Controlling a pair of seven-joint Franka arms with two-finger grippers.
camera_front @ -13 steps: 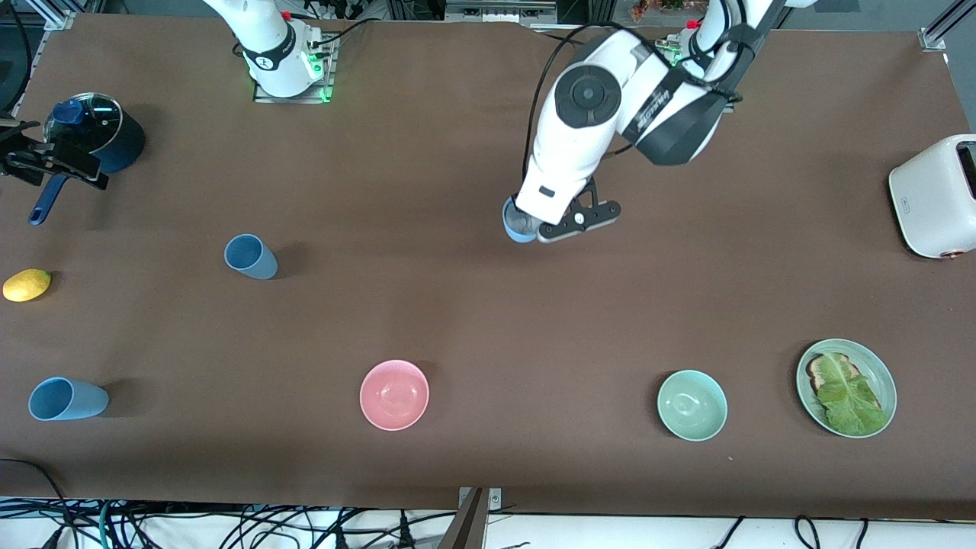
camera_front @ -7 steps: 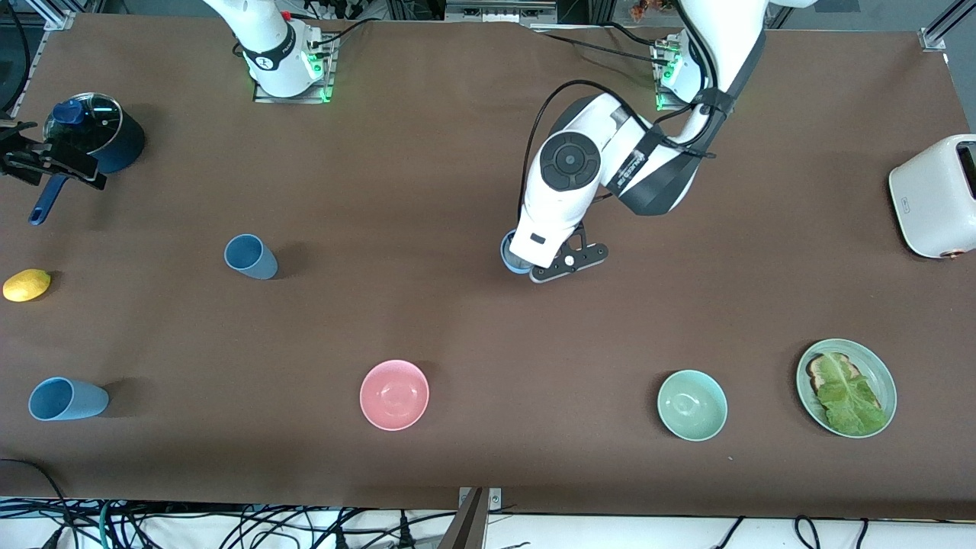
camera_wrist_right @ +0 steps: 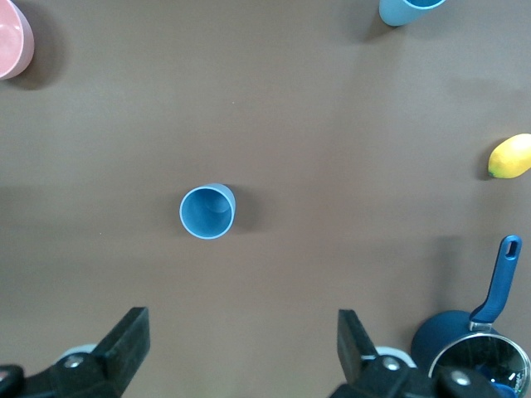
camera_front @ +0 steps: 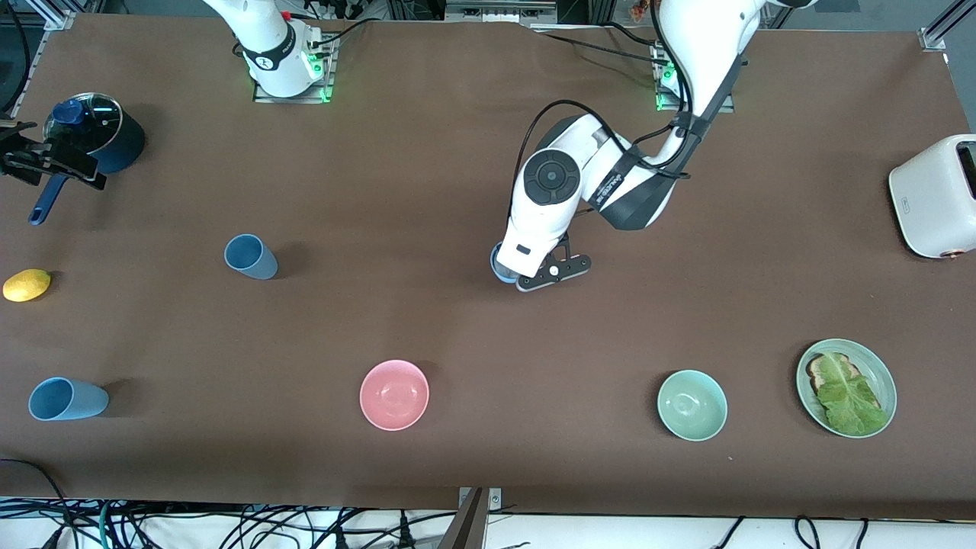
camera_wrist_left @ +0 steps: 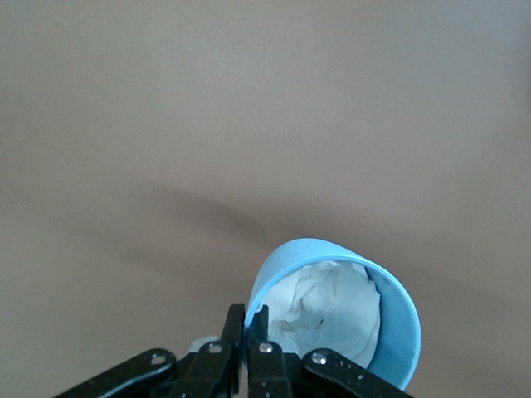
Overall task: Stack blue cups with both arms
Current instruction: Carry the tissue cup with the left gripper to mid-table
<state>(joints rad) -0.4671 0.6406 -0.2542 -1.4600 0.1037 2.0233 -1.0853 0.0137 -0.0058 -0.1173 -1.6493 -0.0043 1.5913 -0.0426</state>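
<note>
over mid-surface [camera_front: 457, 320] we see the left claw [camera_wrist_left: 249, 336] clenched on the rim of a sky blue cup [camera_wrist_left: 348, 319] with white crumpled stuff inside, pinched at the wall, we judge, so the base stays free for nesting. right claw [camera_wrist_right: 241, 348] waits spread wide near the blue pot [camera_wrist_right: 207, 212]; another blue cup [camera_front: 65, 399] lies nearer the front camera

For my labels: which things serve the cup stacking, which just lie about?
Job: sky blue tumbler in left gripper; darker blue tumbler; second sky blue tumbler; right gripper near blue pot.
Idle: pink bowl, green bowl, lettuce plate, white toaster, lemon.
</note>
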